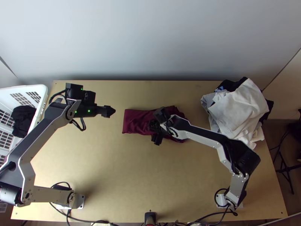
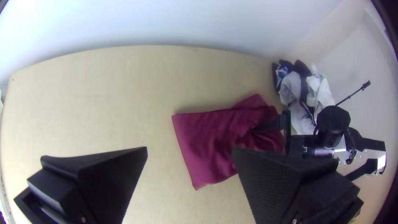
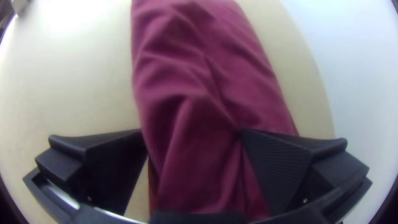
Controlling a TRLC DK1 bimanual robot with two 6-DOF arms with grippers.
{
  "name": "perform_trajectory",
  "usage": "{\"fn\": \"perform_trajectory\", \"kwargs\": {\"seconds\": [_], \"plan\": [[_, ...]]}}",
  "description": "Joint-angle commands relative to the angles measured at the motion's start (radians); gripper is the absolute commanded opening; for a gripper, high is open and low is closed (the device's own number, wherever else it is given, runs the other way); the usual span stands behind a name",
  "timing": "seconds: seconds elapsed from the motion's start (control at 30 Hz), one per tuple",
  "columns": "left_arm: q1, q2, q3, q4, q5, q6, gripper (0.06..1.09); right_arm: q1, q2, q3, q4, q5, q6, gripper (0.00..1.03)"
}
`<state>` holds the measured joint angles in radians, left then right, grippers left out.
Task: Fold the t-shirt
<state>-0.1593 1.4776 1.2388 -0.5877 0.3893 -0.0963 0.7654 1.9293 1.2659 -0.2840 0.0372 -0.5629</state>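
The t-shirt [image 1: 131, 121] lies rumpled near the middle of the tabletop [image 1: 113, 169]; the right pincer [image 3: 190, 132], spread over it, could snag one layer and skew the folds. The left pincer [image 2: 190, 150] gapes.

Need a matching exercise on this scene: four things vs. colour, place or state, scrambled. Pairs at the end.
Column 1
1. t-shirt
2. left gripper
3. right gripper
4. black cloth

Column 2
A. fingers apart, at the maroon fabric
B. in the white basket
C. fingers apart, left of the maroon fabric in the top view
D. maroon, creased, mid-table

Pairs: 1-D, 2-C, 3-A, 4-B
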Motion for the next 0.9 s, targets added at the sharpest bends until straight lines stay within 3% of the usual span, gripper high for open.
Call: {"fn": "perform_trajectory", "kwargs": {"seconds": [0.0, 0.13, 0.47, 0.87], "plan": [[0.012, -0.014, -0.019, 0.003, 0.0, 0.001, 1.05, -0.028, 0.079, 0.087, -0.018, 0.009, 0.04, 0.61], [0.015, -0.02, -0.027, 0.003, 0.0, -0.002, 1.05, -0.029, 0.094, 0.09, -0.021, 0.009, 0.07, 0.02], [0.049, -0.076, -0.061, 0.002, 0.0, -0.019, 1.05, -0.04, -0.067, 0.159, -0.032, 0.009, 0.195, 0.03], [0.106, -0.152, -0.091, -0.046, -0.001, -0.036, 1.04, -0.239, -0.312, 0.323, -0.124, 0.009, 0.255, 0.03]]}}
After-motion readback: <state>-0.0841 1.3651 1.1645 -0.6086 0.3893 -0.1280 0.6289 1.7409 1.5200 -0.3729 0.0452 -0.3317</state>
